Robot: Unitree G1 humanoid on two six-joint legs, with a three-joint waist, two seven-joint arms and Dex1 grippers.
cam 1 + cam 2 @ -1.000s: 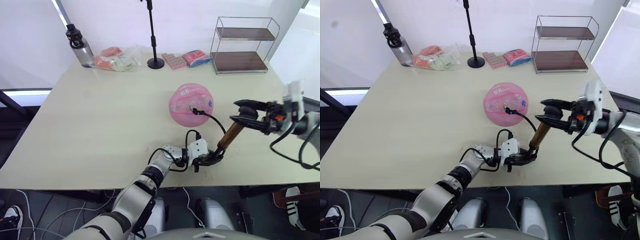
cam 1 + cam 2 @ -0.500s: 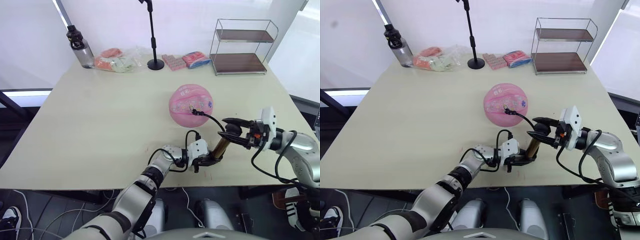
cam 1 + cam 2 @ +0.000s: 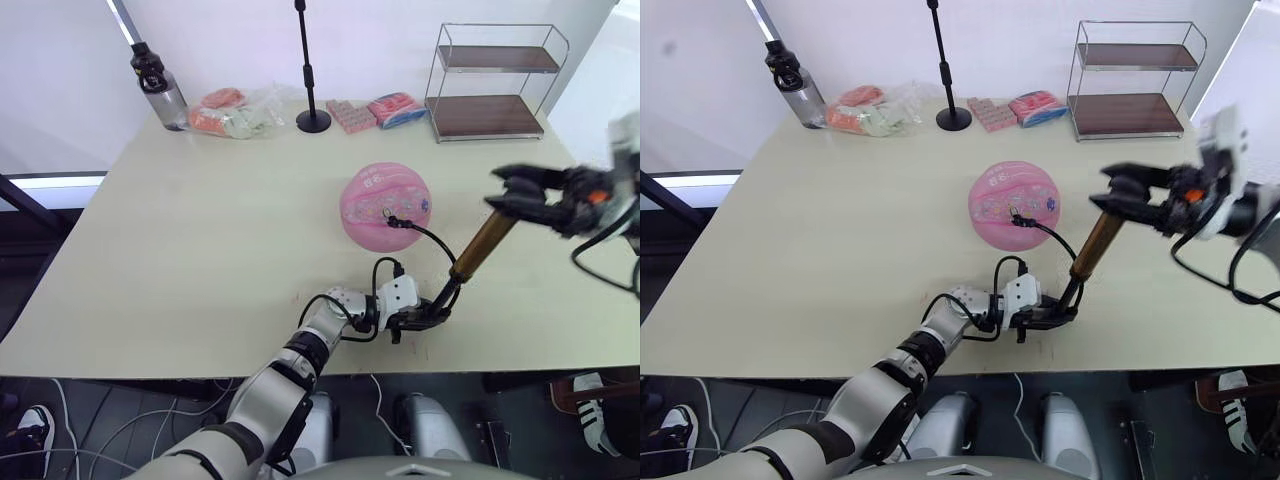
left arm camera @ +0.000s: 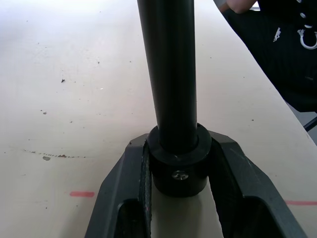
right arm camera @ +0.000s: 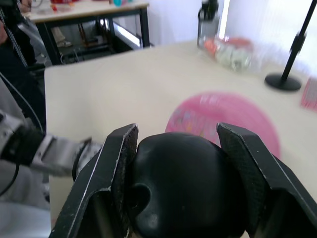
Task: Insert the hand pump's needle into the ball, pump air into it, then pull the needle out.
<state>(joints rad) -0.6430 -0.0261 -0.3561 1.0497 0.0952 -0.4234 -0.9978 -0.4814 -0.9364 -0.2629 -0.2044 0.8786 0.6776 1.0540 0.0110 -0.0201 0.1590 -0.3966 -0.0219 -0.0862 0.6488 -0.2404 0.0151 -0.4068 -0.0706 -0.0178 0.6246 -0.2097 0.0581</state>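
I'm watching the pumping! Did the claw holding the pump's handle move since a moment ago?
Yes. The right claw has pulled the handle up and away from the left claw at the pump's base, so more of the hand pump shows beside the ball.

The needle [image 3: 390, 221] is too small to make out where the hose meets the pink ball [image 3: 384, 205]. The right gripper [image 3: 522, 190] is blurred near the right edge – its arm is cut off there. In the left wrist view, the hand pump [image 4: 168, 74] runs out at the top edge.

The light is bright and even. The white wall at 12 o'clock glows. The right gripper [image 3: 520, 190] looks smeared. The ball [image 5: 223, 121] looks fuzzy.
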